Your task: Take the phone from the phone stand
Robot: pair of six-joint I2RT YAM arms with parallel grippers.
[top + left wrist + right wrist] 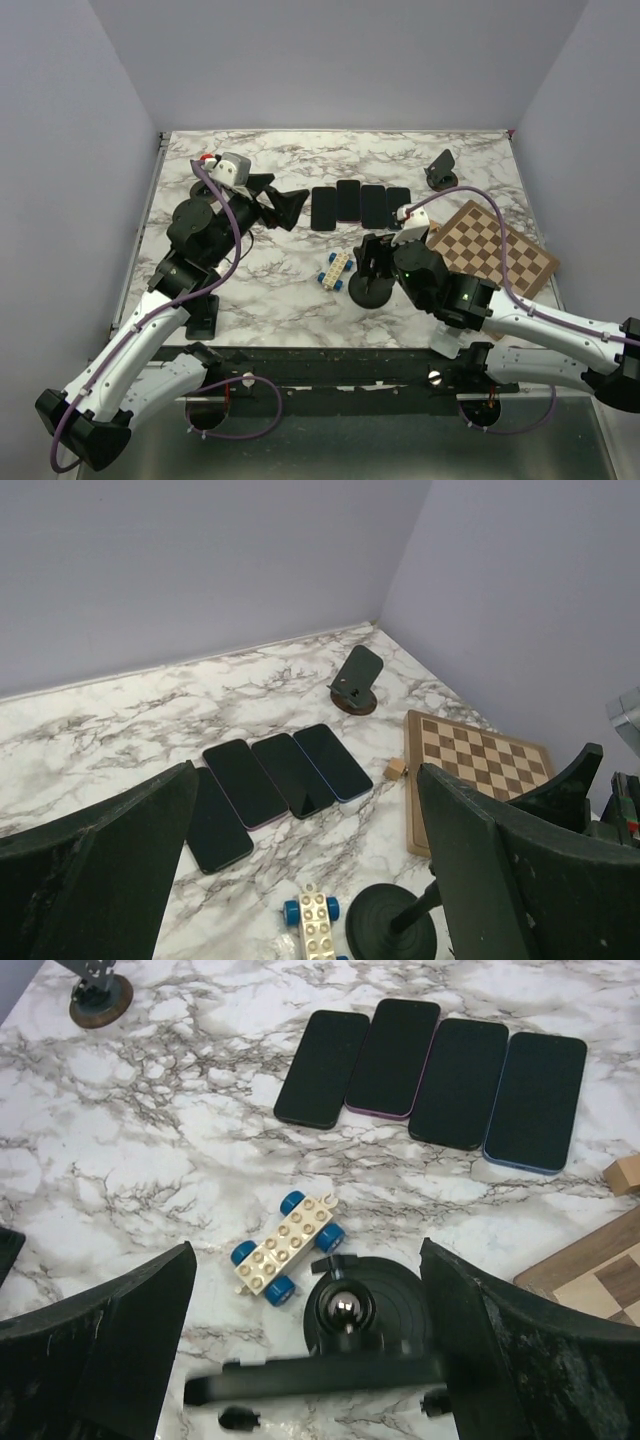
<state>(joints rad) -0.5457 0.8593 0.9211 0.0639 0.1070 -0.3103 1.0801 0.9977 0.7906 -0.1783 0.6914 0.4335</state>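
A black phone stand (372, 288) with a round base stands near the table's middle; it also shows in the left wrist view (390, 925) and the right wrist view (385, 1295). A dark flat slab (310, 1385) lies edge-on across its top; I cannot tell if it is a phone or the bare cradle. My right gripper (372, 252) is open just above it, a finger on each side (307, 1250). Several phones (360, 205) lie flat in a row behind. My left gripper (292, 208) is open and empty, left of the row (305, 770).
A second small stand (440, 170) with a dark tilted plate is at the back right. A chessboard (490, 245) lies at the right. A toy brick car (337, 270) sits left of the near stand. A round brown base (100, 995) is at the far left.
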